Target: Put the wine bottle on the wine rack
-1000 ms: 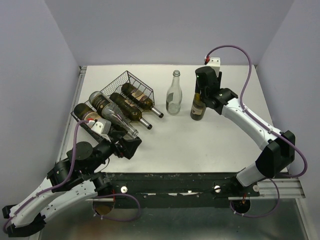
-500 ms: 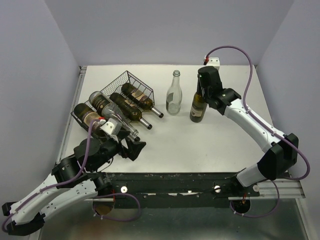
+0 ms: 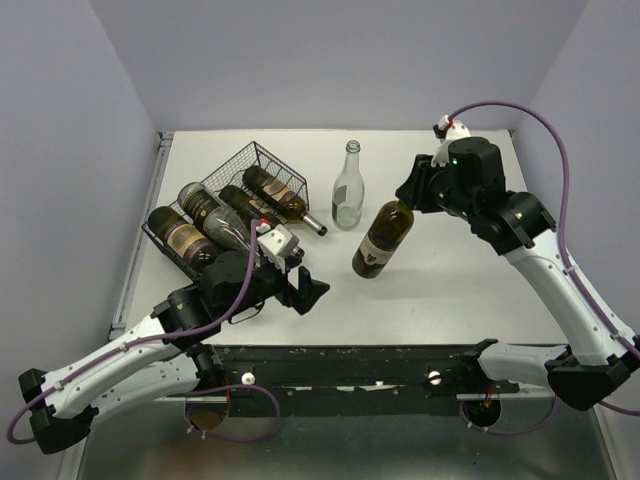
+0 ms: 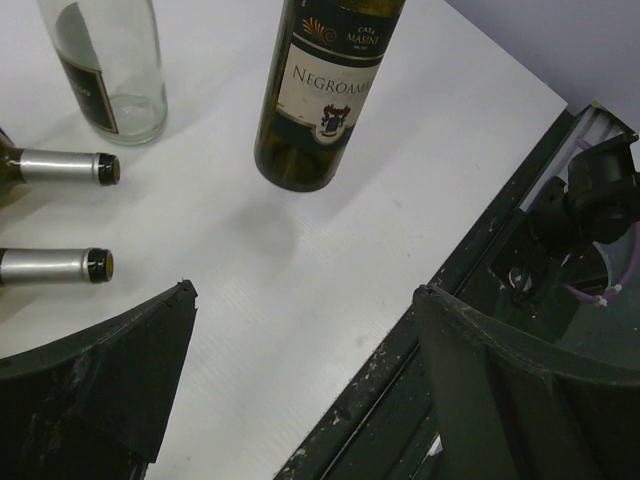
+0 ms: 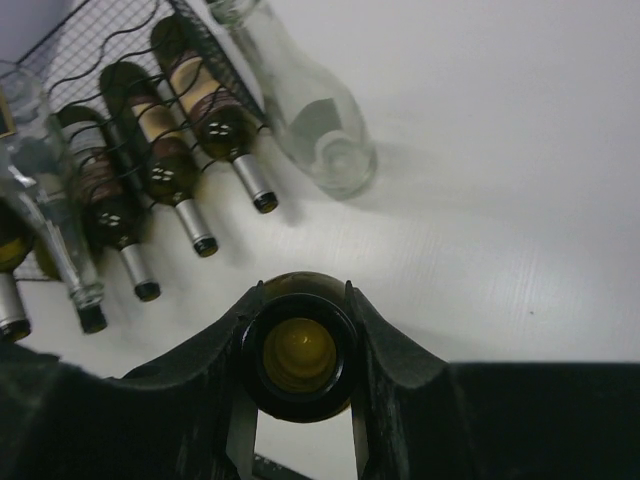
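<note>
While hanging by its neck, wine bottle (image 3: 381, 240): tilting, base angling toward the near left, sitting to the right of the rack and not in it, base well clear of the table (image 3: 450, 290).
Right gripper (image 3: 405, 204): clamping snugly around the bottle's neck, fingers (image 5: 372, 325) pressing on either side of the mouth.
Wine rack (image 3: 262, 163): standing at the far left, cradling several lying bottles (image 3: 262, 222), necks pointing toward the near right.
Clear bottle (image 3: 348, 190): standing upright between rack and held bottle.
Left gripper (image 3: 310, 286): hovering near the rack's front, gaping wide, holding nothing.
</note>
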Motion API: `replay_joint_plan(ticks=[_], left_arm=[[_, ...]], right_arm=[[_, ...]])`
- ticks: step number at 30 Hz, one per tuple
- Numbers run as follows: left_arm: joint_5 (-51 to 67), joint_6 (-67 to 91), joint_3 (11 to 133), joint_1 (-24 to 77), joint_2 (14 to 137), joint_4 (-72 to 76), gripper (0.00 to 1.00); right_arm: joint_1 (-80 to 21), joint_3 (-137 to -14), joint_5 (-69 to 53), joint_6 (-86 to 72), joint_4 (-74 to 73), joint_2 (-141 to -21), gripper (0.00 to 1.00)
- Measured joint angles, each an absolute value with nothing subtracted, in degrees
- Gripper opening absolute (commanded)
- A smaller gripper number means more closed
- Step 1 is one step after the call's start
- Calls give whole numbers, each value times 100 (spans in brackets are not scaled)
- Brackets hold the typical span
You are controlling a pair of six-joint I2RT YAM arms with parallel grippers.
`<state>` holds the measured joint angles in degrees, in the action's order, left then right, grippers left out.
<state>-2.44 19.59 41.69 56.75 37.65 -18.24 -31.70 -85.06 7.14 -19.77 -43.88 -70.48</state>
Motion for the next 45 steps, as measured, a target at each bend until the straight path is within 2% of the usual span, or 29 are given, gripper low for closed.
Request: replay_joint_plan(ticks=[10, 20, 31, 32, 35, 36, 37, 38, 40, 41, 42, 43, 45], left_arm=[[95, 1953, 4169, 5752, 4556, -902, 99], [261, 1835, 4150, 5802, 4871, -370, 99], [954, 1531, 4036, 5826, 5092, -27, 99], [998, 1498, 4036, 5826, 5092, -3, 95], [1122, 1387, 4036, 5826, 5089, 36, 60], [1164, 1343, 4036, 5837, 5083, 43, 45], [1175, 1299, 4036, 5848, 5070, 40, 9], [1179, 1269, 4036, 5848, 5057, 36, 0], [1153, 1205, 4040, 5848, 5048, 23, 0], [1122, 1181, 4053, 5852, 5046, 3, 0], [1094, 1127, 4080, 5859, 5035, -45, 0], [1072, 1076, 4093, 5863, 5024, -71, 0], [1013, 937, 4147, 5865, 4995, -185, 0]], right_arm=[[-3170, -8383, -1007, -2554, -4563, -6541, 1], [-3170, -8361, -1911, -2762, -4464, -6517, 1], [-3168, -8208, -2768, -2851, -3940, -6326, 1], [-3168, -8187, -2832, -2862, -3892, -6298, 1], [-3168, -8125, -2967, -2867, -3795, -6219, 1], [-3166, -8101, -2980, -2862, -3756, -6204, 1], [-3159, -8082, -3000, -2860, -3726, -6191, 1], [-3148, -8058, -3022, -2858, -3695, -6173, 1], [-3146, -8044, -3057, -2838, -3677, -6152, 1], [-3144, -8044, -3072, -2818, -3677, -6143, 5], [-3144, -8044, -3081, -2799, -3680, -6132, 15], [-3144, -8044, -3089, -2773, -3680, -6121, 34], [-3144, -8044, -3133, -2711, -3693, -6097, 62]])
